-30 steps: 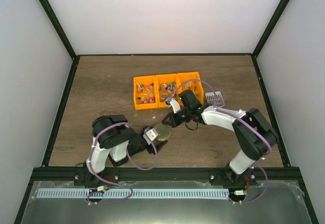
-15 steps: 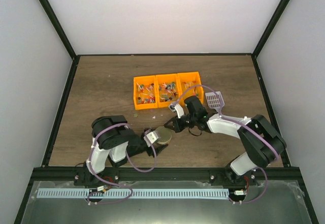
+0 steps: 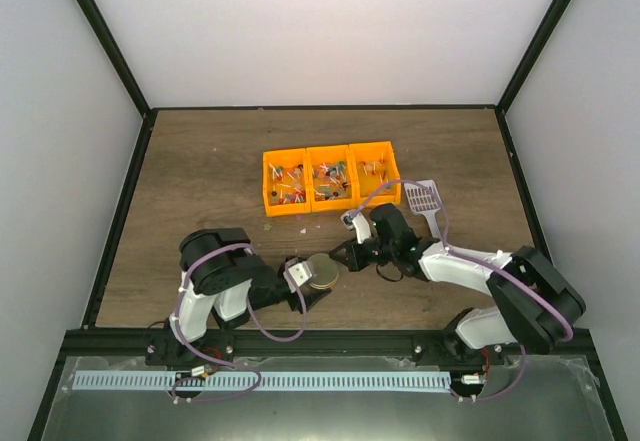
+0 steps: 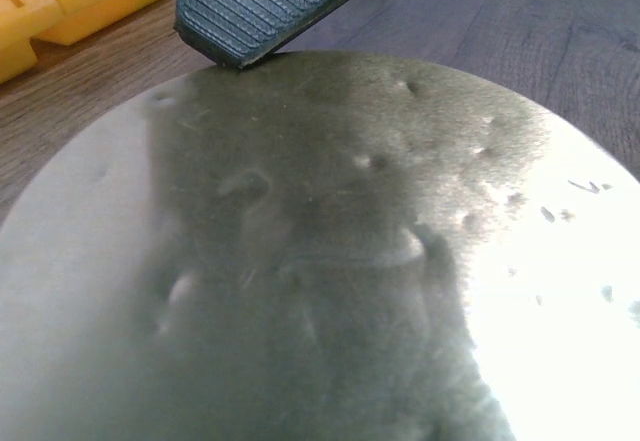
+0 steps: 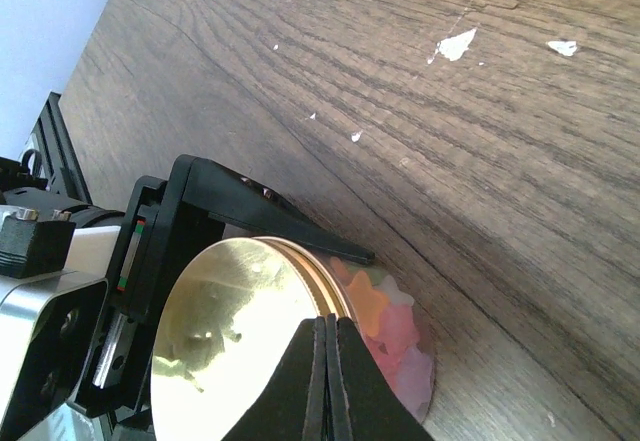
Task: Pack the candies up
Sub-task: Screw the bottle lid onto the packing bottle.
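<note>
Grips gold-lidded round clear jar [image 5: 240, 346] in wide-spread left end effector [image 3: 308, 273]; rests closed, empty right end effector [image 5: 322, 333] at lid rim. Finds wrapped candies [image 3: 292, 183] in orange plastic bins [image 3: 266, 189], apparently some in jar. Risks off-centre push spilling jar.

The left arm [image 3: 213, 286] and the right arm [image 3: 468, 264] are built alike, with white shells on the links and bulky black joints. A thin purple cable [image 3: 272, 338] loops loosely along each arm. The left gripper [image 3: 318, 273] has a silver-grey body and black fingers, and its pad [image 4: 260, 1] is dark grey-blue with fine ribs. The right gripper [image 5: 325, 326] has plain matte black fingers.
</note>
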`<action>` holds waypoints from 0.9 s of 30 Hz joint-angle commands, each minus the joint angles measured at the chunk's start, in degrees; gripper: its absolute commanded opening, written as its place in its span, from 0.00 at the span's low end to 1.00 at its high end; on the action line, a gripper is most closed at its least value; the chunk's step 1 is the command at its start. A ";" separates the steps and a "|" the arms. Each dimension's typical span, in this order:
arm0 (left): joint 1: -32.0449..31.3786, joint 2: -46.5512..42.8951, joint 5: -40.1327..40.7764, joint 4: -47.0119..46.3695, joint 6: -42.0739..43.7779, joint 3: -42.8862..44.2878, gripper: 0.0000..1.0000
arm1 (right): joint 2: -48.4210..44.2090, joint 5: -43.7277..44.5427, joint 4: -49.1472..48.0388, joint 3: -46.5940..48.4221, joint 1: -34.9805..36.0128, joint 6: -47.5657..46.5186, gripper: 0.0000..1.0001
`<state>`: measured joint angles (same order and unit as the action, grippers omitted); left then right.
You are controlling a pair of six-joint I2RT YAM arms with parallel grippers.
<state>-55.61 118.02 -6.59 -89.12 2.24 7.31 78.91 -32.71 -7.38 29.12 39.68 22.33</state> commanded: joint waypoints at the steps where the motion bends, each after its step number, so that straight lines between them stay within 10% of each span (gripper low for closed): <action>1: 2.35 6.77 9.31 -12.39 -11.49 -1.95 0.82 | -0.51 -17.50 15.17 -6.06 9.63 5.16 0.01; 20: 2.30 6.79 9.05 -12.39 -11.46 -2.38 0.83 | -11.72 -14.14 18.91 -8.17 10.34 9.47 0.01; 27: 2.31 6.26 7.89 -12.39 -10.39 -4.19 0.83 | -14.80 -11.27 26.24 -0.68 0.64 3.64 0.02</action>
<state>-54.59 118.06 -1.85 -89.10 0.23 7.53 65.71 -40.21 10.57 22.90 45.47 30.02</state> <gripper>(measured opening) 0.847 0.012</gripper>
